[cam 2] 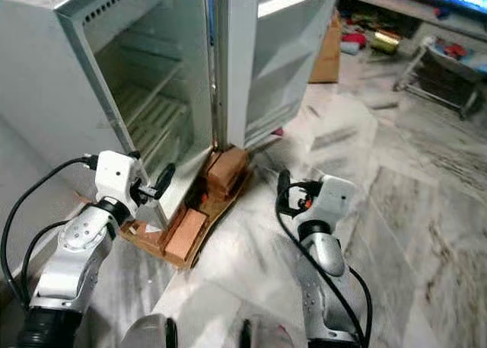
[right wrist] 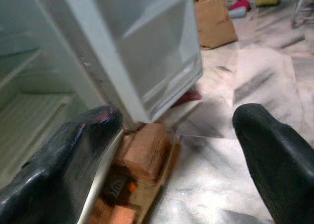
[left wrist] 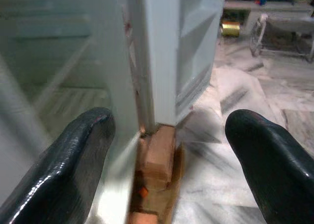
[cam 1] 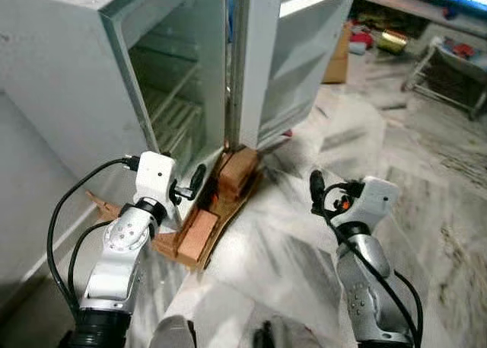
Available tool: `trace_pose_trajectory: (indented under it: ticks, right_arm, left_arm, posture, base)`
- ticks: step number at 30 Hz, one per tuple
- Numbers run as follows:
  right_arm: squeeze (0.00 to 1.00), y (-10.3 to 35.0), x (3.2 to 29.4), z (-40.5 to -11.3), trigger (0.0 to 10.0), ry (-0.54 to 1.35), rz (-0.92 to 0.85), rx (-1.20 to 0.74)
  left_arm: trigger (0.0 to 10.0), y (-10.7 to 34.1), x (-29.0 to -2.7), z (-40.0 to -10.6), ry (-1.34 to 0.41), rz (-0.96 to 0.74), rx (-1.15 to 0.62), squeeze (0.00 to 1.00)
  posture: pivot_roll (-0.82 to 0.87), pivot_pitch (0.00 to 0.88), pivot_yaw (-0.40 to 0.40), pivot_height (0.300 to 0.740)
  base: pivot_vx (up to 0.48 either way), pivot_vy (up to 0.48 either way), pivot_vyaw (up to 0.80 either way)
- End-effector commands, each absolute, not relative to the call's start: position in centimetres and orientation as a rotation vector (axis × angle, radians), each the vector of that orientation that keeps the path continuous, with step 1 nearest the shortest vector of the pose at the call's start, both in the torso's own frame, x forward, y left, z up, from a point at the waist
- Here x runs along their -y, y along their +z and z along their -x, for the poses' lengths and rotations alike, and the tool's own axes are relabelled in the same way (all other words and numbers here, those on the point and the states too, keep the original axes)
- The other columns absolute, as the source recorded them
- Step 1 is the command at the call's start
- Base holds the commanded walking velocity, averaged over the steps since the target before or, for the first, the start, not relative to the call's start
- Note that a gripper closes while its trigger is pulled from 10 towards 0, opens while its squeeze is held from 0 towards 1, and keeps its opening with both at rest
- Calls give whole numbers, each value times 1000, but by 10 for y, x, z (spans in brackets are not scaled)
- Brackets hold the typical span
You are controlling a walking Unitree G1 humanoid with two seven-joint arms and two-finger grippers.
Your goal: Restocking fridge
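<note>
Both empty, wide-fingered, left gripper (cam 1: 190,186) and right gripper (cam 1: 319,192) face the open fridge (cam 1: 175,97); next, likely fetching stock.

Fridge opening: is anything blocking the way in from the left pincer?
Nothing visible does. The fridge door stands open, its wire shelf looks bare, and the open left pincer hovers right at the opening, above the bricks.

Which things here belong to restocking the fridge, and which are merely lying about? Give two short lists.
Belonging to the job:
fridge, standing open
fridge door, swung wide
wire shelves, bare
left gripper, open, near the fridge's foot
right gripper, open, above the floor

Lying about:
bricks on cardboard under the fridge
brown box
gold tin
</note>
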State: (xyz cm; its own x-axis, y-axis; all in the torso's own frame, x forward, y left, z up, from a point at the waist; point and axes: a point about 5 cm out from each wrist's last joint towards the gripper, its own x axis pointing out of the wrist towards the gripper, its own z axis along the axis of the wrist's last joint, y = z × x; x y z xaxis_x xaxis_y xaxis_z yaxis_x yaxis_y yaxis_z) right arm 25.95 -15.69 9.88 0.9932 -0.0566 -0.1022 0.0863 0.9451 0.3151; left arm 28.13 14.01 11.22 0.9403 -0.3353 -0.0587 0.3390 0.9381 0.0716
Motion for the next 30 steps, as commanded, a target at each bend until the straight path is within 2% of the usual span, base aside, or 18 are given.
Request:
trace_pose_trajectory:
  ticks: [1, 6, 10, 18, 24, 30]
  right_arm:
    - [0, 102, 157, -258, 10000, -78, -322, -73]
    - [0, 110, 154, -261, 10000, -36, -247, -39]
    - [0, 116, 157, -267, 10000, -40, -236, -12]
    - [0, 123, 154, -275, 10000, -38, -223, 6]
    - [0, 118, 161, -274, 10000, -68, -224, -8]
    - [0, 115, 165, -270, 10000, -79, -214, -17]
  left_arm:
    - [10000, 116, -130, -281, -379, -69, -33, 0]
    - [10000, 127, -134, -279, -329, -88, -32, 0]
    - [10000, 130, -137, -273, -322, -98, -35, 0]
    - [10000, 125, -134, -267, -320, -81, -69, 0]
    - [10000, 122, -131, -267, -321, -75, -82, 0]
    - [10000, 123, -129, -274, -322, -76, -80, 0]
  posture:
    - [14, 127, -38, 740]
    - [-1, 156, -34, 740]
    - [-1, 174, -28, 740]
    - [10, 177, -32, 740]
    - [11, 151, -35, 740]
    - [3, 137, -39, 740]
  base:
    - [349, -326, 0]
    - [398, -263, 0]
    - [435, 0, 0]
    - [445, 0, -697]
    - [450, 0, -738]
    - [472, 0, 0]
